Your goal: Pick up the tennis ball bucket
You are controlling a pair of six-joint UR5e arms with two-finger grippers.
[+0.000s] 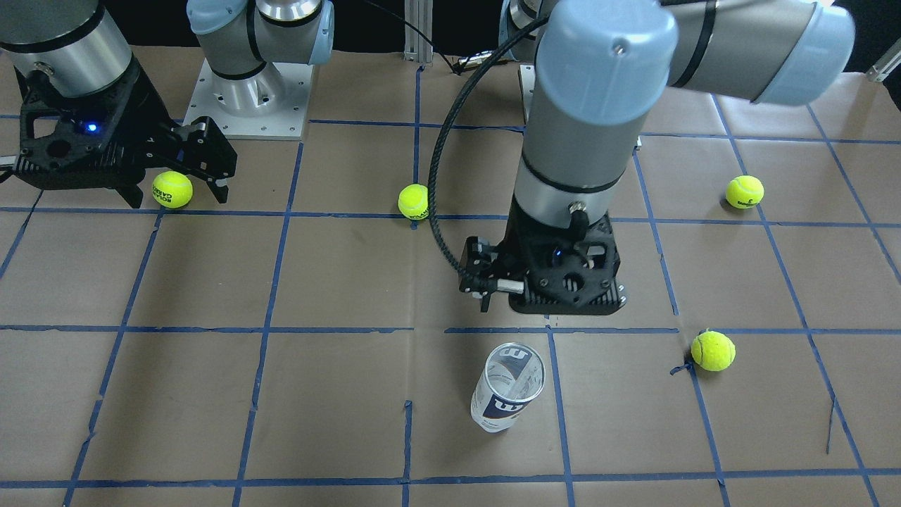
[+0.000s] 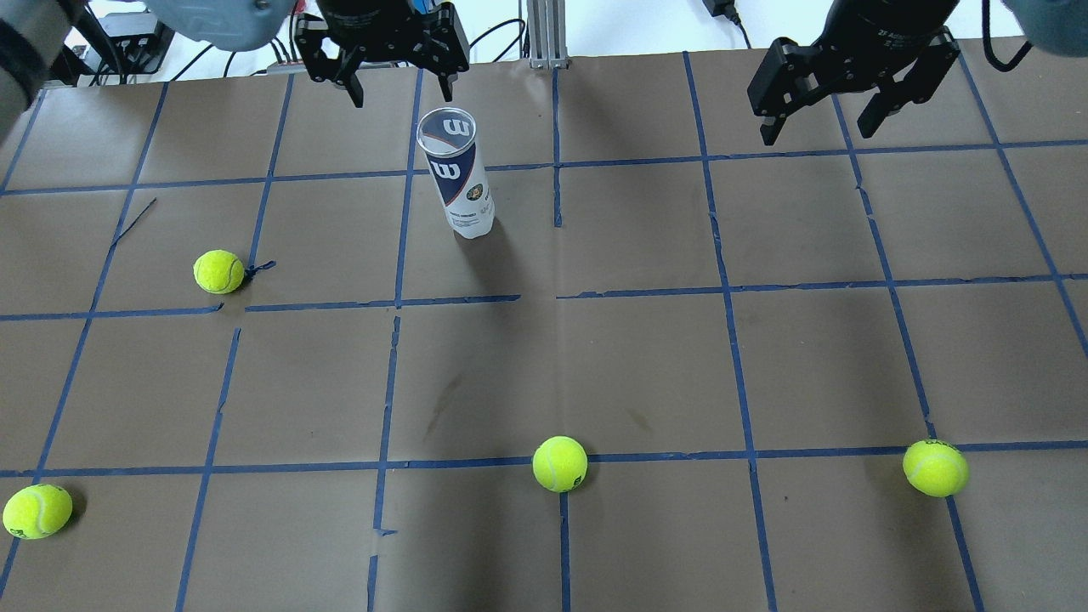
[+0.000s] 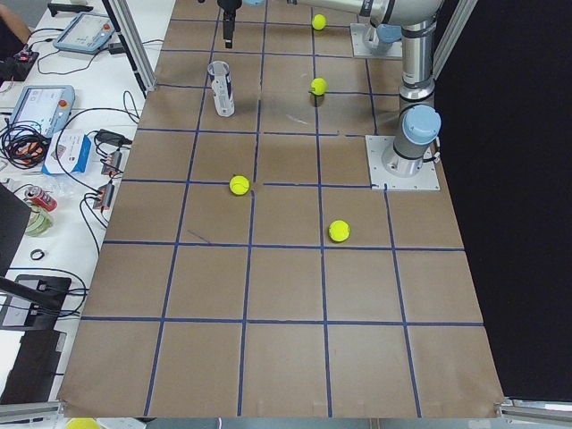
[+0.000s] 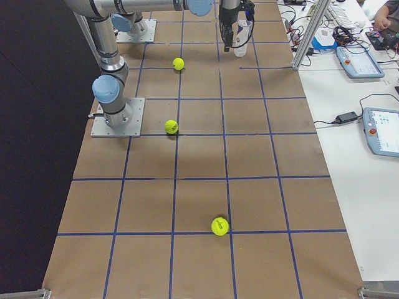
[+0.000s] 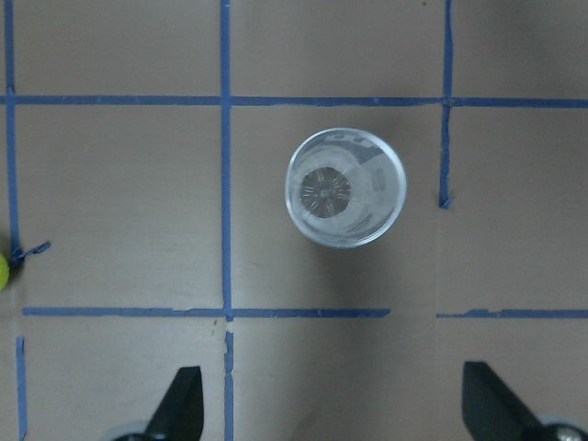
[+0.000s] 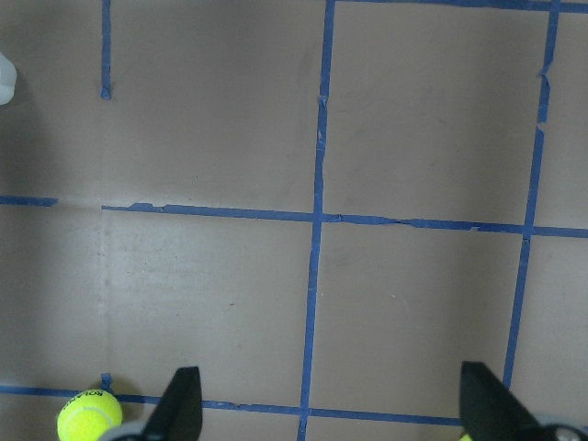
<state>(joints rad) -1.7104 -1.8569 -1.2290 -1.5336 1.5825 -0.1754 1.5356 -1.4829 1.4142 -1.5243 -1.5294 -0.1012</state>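
Observation:
The tennis ball bucket (image 2: 459, 174) is a clear can with a white and dark-blue Wilson label. It stands upright and open-topped on the brown table; it also shows in the front view (image 1: 507, 387) and the left wrist view (image 5: 344, 186). My left gripper (image 2: 399, 85) is open and empty. It hangs above the table on the robot's side of the can and does not touch it; both fingertips (image 5: 179, 404) show wide apart. My right gripper (image 2: 820, 123) is open and empty, far to the right.
Several loose yellow-green tennis balls lie on the table, among them one (image 2: 218, 271) left of the can, one (image 2: 559, 463) at mid table and one (image 2: 935, 467) near the right side. Blue tape lines grid the table. A metal post (image 2: 544, 34) stands behind the can.

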